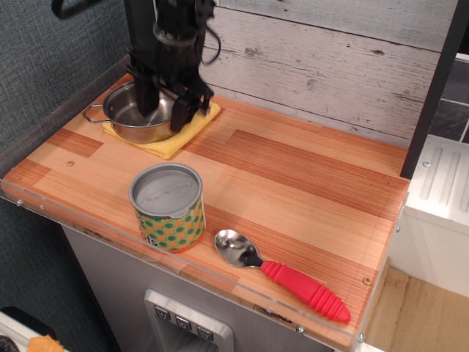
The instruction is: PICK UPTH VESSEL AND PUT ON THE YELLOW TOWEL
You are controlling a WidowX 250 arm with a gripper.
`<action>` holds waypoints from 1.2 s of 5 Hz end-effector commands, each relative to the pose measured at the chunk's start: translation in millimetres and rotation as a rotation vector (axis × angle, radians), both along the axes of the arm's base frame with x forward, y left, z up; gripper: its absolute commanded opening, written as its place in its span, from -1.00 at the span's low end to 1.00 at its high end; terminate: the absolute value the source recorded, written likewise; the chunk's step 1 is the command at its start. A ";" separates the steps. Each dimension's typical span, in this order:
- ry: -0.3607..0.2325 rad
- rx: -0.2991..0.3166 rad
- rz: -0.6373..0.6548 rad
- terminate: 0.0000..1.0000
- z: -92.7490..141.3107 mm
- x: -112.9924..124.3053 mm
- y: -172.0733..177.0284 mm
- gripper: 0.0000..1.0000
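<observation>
The vessel [126,117], a small shiny steel pot with a wire loop handle on its left, sits on the yellow towel [174,141] at the back left of the wooden counter. My black gripper [163,108] hangs just over the pot's right side with its fingers spread. The left finger [144,99] is over the inside of the pot, and the right finger [184,111] is outside its right rim. The fingers hold nothing. The arm hides the pot's right rim and handle.
A green-and-orange patterned can [167,207] with a grey lid stands near the front edge. A spoon with a red handle [293,279] lies to its right. A whitewashed plank wall [330,66] backs the counter, and a dark post [434,88] stands at the right.
</observation>
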State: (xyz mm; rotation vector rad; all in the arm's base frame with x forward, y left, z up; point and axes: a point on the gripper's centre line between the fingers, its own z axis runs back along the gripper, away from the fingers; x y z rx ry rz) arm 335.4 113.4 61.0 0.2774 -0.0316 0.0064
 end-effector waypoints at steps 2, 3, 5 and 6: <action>-0.072 -0.054 0.280 -1.00 79.1 -4.9 -38.8 1.00; -0.101 -0.065 0.282 -1.00 91.8 0.7 -55.2 1.00; -0.124 -0.101 0.259 -1.00 107.0 11.9 -97.1 1.00; -0.121 -0.154 0.254 -1.00 106.7 12.1 -113.6 1.00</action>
